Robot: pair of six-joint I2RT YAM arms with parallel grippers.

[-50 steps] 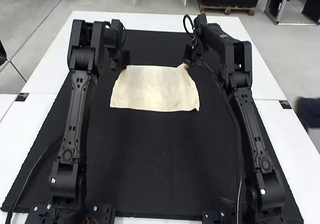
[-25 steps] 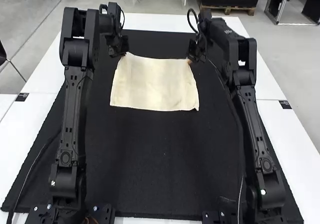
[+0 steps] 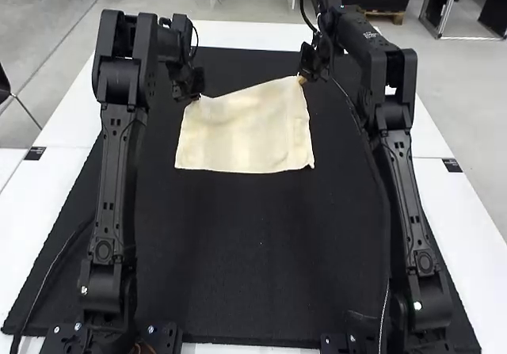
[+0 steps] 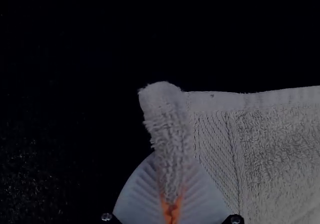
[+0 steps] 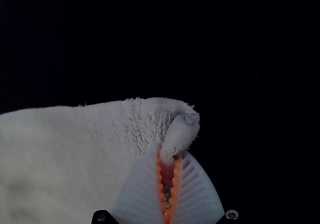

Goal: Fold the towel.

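The cream towel lies spread toward the arms, its far edge lifted and slanting up toward the right arm. At its far left corner my left gripper holds on, and my right gripper has the far right corner, held higher. In the left wrist view the left gripper is shut on a pinched corner of the towel, which sticks up between the ribbed fingers. The right wrist view has the right gripper shut on a rolled bit of towel at the fingertips.
A black mat covers most of the white table. Both arms stand along the mat's sides, with the towel between their grippers.
Both grippers first rose with the towel's far corners, which flattened its far edge upward. Since then the left has dropped slightly and the right has risen further, tilting that edge.
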